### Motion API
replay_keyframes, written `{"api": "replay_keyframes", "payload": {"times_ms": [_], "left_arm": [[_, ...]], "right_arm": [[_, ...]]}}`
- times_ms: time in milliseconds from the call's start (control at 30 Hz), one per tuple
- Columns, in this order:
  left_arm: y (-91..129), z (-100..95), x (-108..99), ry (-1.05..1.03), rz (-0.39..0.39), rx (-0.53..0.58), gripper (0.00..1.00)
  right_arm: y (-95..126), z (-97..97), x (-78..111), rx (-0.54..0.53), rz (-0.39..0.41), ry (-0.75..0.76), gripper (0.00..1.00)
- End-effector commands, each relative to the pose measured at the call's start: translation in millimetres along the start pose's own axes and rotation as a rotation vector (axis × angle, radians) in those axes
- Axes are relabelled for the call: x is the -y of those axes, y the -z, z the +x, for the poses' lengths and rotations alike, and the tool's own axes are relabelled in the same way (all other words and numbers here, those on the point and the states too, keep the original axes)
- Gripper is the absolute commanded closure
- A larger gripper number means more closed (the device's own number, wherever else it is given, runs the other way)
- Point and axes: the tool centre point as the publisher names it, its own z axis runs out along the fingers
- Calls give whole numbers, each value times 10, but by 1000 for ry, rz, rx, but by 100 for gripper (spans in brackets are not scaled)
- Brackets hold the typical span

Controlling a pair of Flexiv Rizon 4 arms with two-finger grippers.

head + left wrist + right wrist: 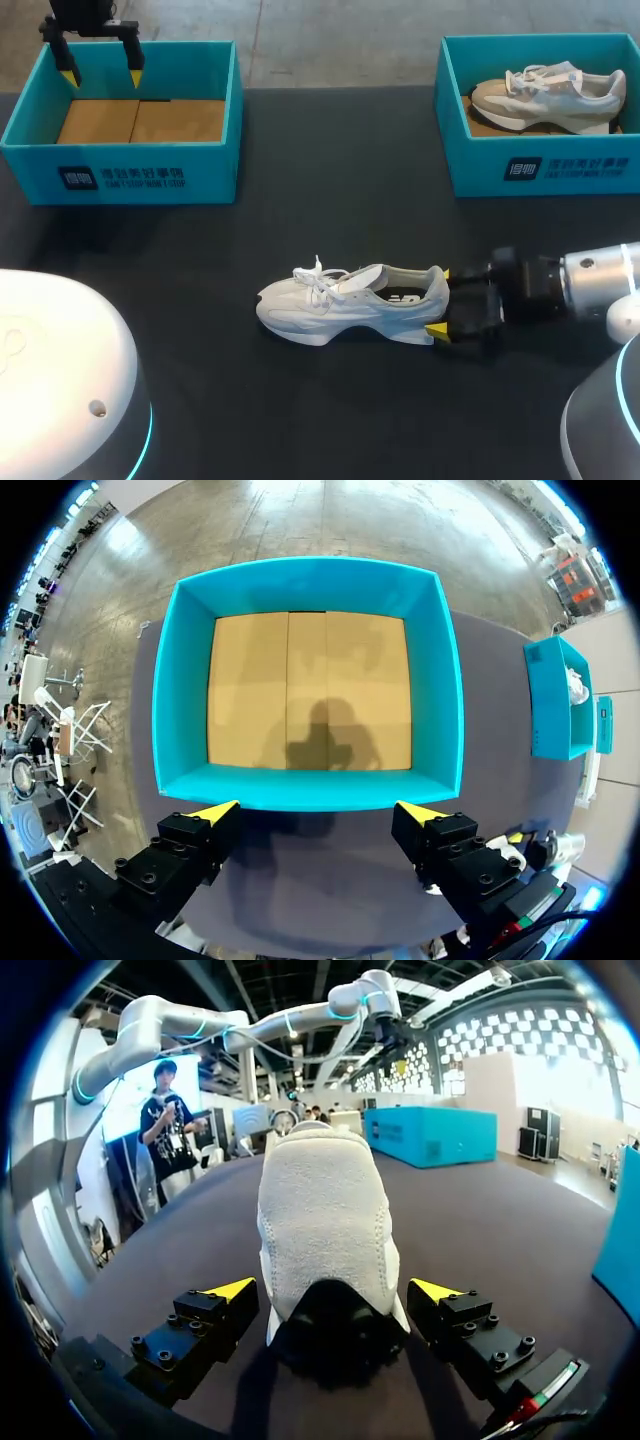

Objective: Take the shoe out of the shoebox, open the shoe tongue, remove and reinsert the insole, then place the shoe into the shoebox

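The white sneaker (340,300) stands upright on its sole near the middle of the black counter (330,180), outside both boxes. Its toe points toward the left arm's side and its heel faces the right arm (590,275). The white laces lie loose over the tongue, and the inside of the shoe looks dark through the collar.

The right jaws are spread at the shoe's heel, with one yellow fingertip (437,329) on each side. In the right wrist view the heel of the sneaker (322,1210) sits between the fingertips (232,1289) with a thin gap on each side, so the jaws are open and not clamped on it.

The left jaws hang high over the near side of the empty teal shoebox (130,170) at the counter's far left. Their yellow fingertips (68,75) are wide apart and hold nothing. The left wrist view looks straight down into this shoebox (440,680), which shows only a bare cardboard floor, and its near wall lies just ahead of the fingertips (215,811).

A second teal shoebox (540,165) sits at the far right, well apart from the first. A grey-and-beige sneaker (550,95) lies inside it.
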Motion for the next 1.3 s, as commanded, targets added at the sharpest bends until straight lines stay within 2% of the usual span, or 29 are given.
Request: {"api": "replay_keyframes", "payload": {"times_ms": [33, 600, 1300], "left_arm": [[0, 0, 0, 0, 0, 0, 0], [0, 0, 0, 0, 0, 0, 0], [0, 0, 0, 0, 0, 0, 0]], "right_arm": [[-87, -8, -23, 0, 5, 2, 0], [-296, -19, -28, -16, -7, -11, 0], [-391, 24, -35, -18, -40, 11, 0]]}}
